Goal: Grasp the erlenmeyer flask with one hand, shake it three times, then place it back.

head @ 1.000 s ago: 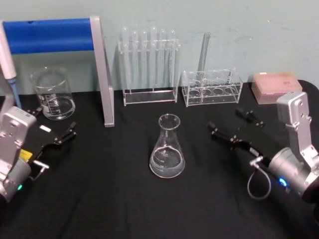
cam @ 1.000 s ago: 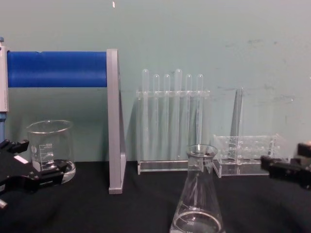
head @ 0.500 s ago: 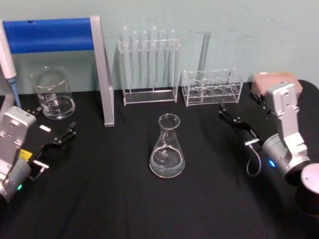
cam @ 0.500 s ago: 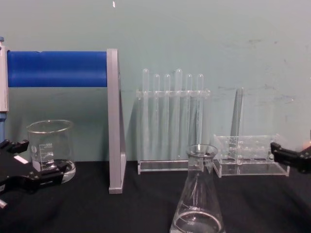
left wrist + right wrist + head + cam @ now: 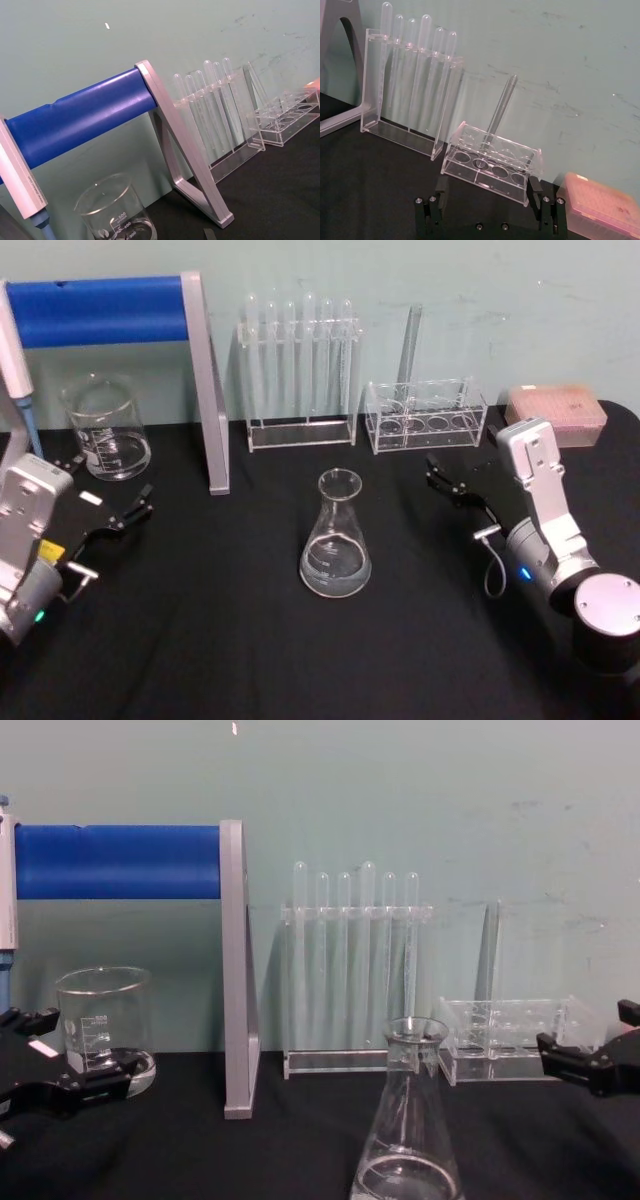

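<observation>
Black tabletop (image 5: 250,650) against a scuffed pale teal wall (image 5: 500,290). The flask (image 5: 335,537) stands mid-tabletop, a bit of liquid inside, nothing touching it. Right gripper (image 5: 458,478) is spread wide, off toward the right edge; left gripper (image 5: 108,508) is open by the beaker (image 5: 105,428), whose "500" mark is readable.
</observation>
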Robot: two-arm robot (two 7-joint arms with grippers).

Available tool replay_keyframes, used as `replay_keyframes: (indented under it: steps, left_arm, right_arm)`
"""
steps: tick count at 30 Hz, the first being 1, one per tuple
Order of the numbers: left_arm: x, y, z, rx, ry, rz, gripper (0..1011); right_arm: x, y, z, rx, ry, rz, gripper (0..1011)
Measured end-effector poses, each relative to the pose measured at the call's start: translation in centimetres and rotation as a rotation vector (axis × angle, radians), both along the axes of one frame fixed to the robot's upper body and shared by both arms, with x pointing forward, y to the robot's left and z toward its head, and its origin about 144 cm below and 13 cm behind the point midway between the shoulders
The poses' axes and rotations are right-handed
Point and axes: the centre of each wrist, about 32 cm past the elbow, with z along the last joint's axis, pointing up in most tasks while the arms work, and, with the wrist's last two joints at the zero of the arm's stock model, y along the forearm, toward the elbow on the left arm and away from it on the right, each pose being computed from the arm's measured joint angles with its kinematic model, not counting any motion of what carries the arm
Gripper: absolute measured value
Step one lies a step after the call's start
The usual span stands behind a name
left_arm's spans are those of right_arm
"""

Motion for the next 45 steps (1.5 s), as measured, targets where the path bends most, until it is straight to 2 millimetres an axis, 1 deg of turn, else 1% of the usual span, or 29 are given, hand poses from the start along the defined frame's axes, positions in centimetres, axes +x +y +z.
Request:
replay_keyframes:
  steps: [45]
  left_arm:
    - [0.00, 0.00, 0.00, 0.000, 0.000, 0.000, 1001]
  right_arm:
    - [-0.02, 0.02, -0.03, -0.004, 0.001, 0.004, 1002]
